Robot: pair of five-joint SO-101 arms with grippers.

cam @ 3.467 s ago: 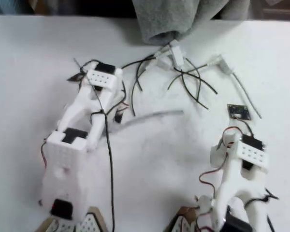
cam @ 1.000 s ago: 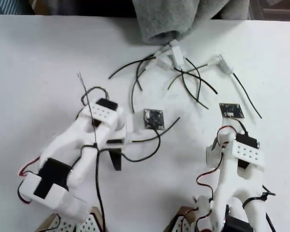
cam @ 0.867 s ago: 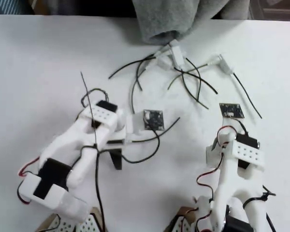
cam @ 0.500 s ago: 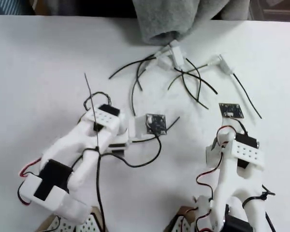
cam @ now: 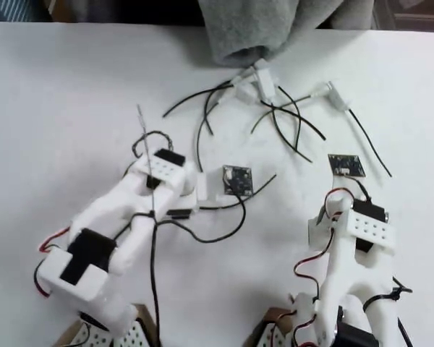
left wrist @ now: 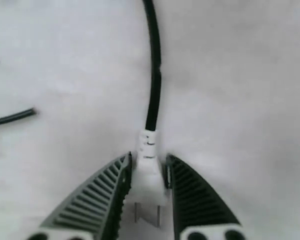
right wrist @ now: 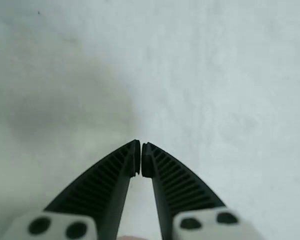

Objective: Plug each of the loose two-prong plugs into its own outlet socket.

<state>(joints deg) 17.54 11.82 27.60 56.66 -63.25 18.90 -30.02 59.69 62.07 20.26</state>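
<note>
- At the table's (cam: 58, 87) middle, the left pincer (left wrist: 147, 161) is closed firmly on a white plug (left wrist: 149, 182), gripping its body on both sides. The plug sits just beside a small dark board (cam: 236, 179), which is the left arm's own wrist camera.
- The prongs (left wrist: 147, 213) point back toward the wrist, while the black cord (left wrist: 154, 75) leads away from it. Risk: pushed forward as held, the cord end would meet a socket, not the prongs. The plug would need turning first.
- The camera's cable loops over the table beside the left arm. Risk: the loop may snag on the arm.
- The board is mounted on the left arm and moves with it.
- The right pincer (right wrist: 140, 159) is shut with nothing in it, over bare table. The second board (cam: 346, 165) is that arm's own wrist camera. Risk: without a brace from this side, the insertion is one-handed.
- Further plugs (cam: 254, 85) lie in a tangle of cords near the grey cloth (cam: 260, 29). Risk: lifting one may pull its neighbours along by the crossed cords.
</note>
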